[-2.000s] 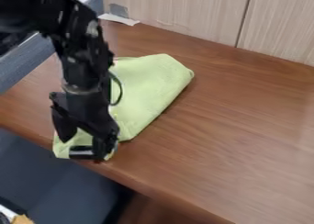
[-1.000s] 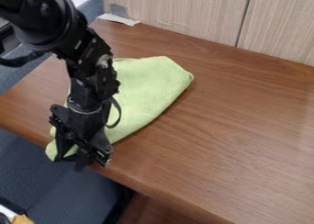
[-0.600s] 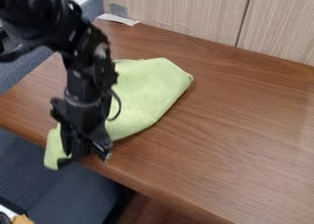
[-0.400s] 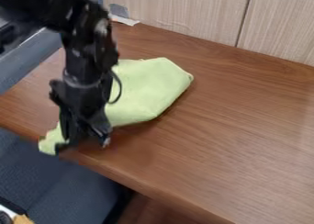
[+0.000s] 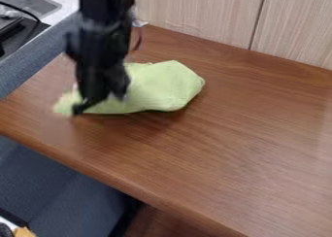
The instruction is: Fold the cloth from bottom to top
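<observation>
The black gripper [image 5: 86, 106] was pinching the green cloth [image 5: 163, 85] by its low end, over the brown table [image 5: 227, 148] — likely so that end could flop onto the rest.

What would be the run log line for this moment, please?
gripper: at image-left end of cloth | cloth: on table, outline uneven | grip on cloth: unclear

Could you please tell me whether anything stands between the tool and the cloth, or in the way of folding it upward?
Nothing visible does. The tool is right at the left part of the green cloth, and I see no obstacle towards its far side.
</observation>
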`<move>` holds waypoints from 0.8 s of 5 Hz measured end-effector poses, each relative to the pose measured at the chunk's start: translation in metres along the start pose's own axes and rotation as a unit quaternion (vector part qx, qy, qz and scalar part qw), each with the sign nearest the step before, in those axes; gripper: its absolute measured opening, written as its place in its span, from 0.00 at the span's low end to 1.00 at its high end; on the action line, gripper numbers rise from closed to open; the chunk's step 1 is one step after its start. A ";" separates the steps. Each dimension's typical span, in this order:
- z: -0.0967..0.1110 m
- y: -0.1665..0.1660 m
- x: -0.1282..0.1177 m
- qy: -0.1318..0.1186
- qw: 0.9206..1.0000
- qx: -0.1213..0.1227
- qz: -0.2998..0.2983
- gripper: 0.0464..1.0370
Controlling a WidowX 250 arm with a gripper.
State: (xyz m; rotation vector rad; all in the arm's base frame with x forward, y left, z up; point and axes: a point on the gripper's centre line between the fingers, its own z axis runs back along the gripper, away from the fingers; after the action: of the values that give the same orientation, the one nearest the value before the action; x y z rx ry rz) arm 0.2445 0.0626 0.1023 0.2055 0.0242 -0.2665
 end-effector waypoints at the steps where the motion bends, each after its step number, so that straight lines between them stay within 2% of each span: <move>1: 0.007 0.012 0.039 -0.003 1.000 -0.011 -0.006 0.04; 2: 0.002 0.017 0.075 -0.001 0.999 -0.026 -0.021 0.04; 3: -0.016 0.011 0.103 0.010 0.999 -0.029 -0.034 0.04; 4: -0.044 -0.003 0.120 0.027 0.998 -0.026 -0.059 0.04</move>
State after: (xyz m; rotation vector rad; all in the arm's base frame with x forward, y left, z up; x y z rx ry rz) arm 0.3599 0.0377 0.0530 0.1597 0.0973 -0.3767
